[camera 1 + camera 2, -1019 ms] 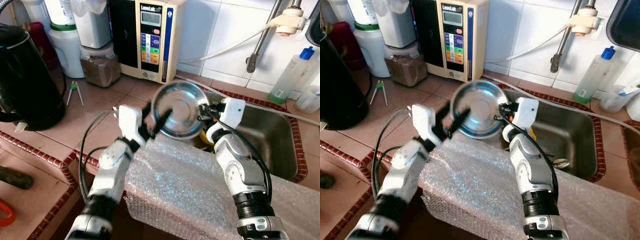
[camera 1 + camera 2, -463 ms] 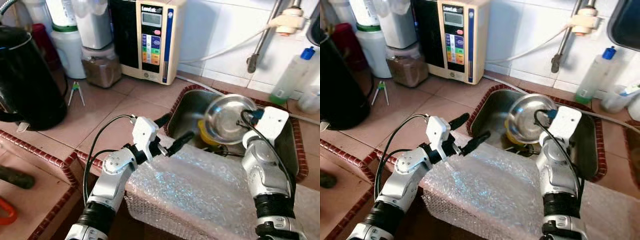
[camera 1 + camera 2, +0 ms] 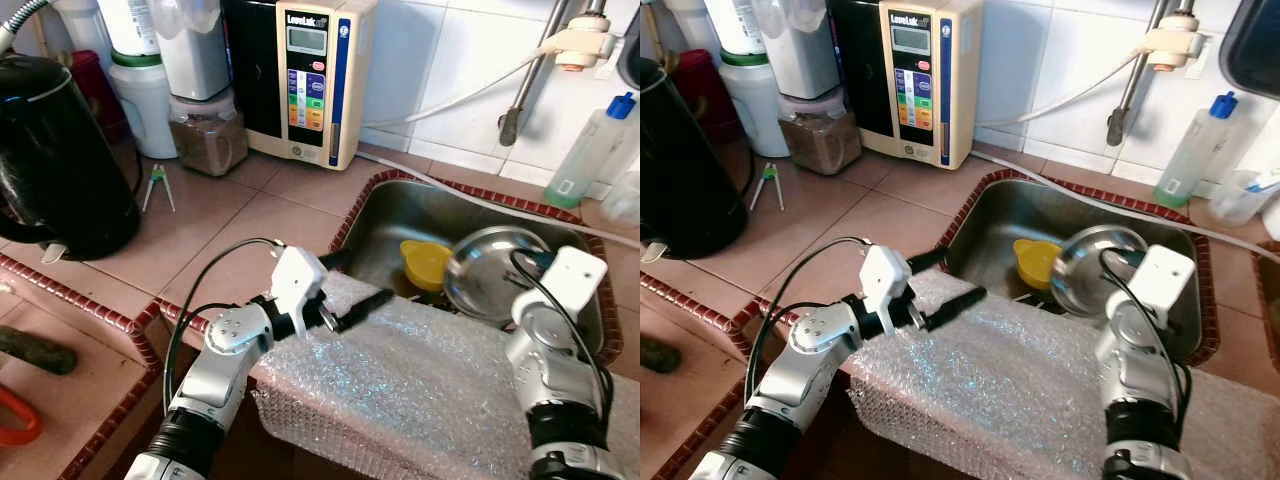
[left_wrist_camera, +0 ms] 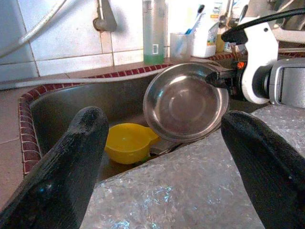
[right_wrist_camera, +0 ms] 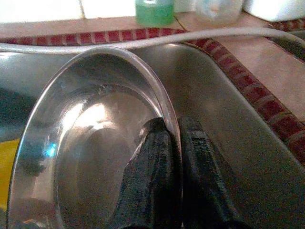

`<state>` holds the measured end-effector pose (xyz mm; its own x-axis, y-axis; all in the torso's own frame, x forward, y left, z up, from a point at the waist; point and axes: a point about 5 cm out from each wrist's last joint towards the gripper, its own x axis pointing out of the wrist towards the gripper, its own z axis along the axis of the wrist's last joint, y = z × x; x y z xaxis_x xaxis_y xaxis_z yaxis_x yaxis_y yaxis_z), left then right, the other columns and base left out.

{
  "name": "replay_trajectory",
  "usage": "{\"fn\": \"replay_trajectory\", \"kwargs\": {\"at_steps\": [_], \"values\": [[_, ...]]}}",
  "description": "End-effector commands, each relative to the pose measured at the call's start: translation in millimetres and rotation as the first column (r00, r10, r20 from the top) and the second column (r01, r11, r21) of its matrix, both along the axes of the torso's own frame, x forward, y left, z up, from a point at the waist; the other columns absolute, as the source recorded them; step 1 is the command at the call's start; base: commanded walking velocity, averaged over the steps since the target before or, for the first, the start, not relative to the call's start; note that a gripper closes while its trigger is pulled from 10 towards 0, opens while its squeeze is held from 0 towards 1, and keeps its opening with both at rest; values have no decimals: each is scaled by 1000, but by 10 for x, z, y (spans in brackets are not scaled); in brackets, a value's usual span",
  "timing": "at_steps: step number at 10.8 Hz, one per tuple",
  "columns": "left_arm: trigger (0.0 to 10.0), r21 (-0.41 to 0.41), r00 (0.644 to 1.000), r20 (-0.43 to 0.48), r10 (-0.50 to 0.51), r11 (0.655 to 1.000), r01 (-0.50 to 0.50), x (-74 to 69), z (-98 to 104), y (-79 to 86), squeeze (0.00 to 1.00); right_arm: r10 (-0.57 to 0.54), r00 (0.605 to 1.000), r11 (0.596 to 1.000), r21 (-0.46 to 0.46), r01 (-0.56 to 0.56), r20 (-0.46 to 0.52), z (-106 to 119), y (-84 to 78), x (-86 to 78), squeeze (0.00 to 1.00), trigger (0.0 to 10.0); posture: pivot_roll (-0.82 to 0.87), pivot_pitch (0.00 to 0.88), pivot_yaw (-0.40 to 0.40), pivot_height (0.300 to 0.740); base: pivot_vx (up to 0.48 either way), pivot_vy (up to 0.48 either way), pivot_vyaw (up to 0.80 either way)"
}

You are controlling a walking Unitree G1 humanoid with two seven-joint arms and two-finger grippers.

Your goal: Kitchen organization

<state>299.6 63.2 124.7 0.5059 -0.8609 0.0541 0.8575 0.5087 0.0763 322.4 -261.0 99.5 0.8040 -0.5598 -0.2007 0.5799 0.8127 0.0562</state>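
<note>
Right now my right gripper is pinched shut on the rim of the round stainless-steel bowl, one finger inside the rim and one outside, as the right wrist view shows plainly. I hold that bowl tilted on edge over the right half of the stainless-steel sink, its hollow side facing toward my left arm and its rim leaning down toward the basin. Just beside it, lower in the sink, lies a small yellow plastic bowl; I cannot tell whether the two touch. My left gripper hangs empty with its fingers spread wide, over the near edge of the sink where the sheet of clear bubble wrap is draped over the front of the tiled tabletop. From the left wrist view the steel bowl sits straight ahead between my spread fingers, but well apart from them, so my right arm is clearly the one in charge of it. What the next move turns on, I judge, is that the bowl lies directly above the basin with the sink floor below its lower edge: setting it down means lowering and letting it tip flat, and the yellow bowl on the left side leaves room mainly toward the right wall.
</note>
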Motion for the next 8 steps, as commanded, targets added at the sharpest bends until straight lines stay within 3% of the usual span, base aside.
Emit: {"fn": "replay_trajectory", "kwargs": {"at_steps": [1, 2, 6, 8], "values": [[10000, 29, 1000, 14, -14, 999, 14, -10, 21, -12, 1000, -29, 1000, 999, 17, 29, -12, -53, -59, -36, 565, 10000, 13, 0, 12, 740, 0, 0, 0], [10000, 29, 1000, 11, -7, 1000, 7, 5, 30, -8, 1000, -37, 999, 999, 22, 37, -20, -86, -57, -50, 1000, 10000, 13, 0, 12, 740, 0, 0, 0], [10000, 55, 1000, 2, 13, 998, -13, 27, 7, 4, 1000, -17, 1000, 1000, 24, 18, -23, -113, -5, -26, 1000, 10000, 18, 0, 9, 740, 0, 0, 0], [10000, 48, 997, 13, 83, 995, -83, 71, 10, 31, 1000, 62, 997, 996, -63, -59, 38, 29, 57, 36, 1000, 10000, 20, 0, 8, 740, 0, 0, 0]]}}
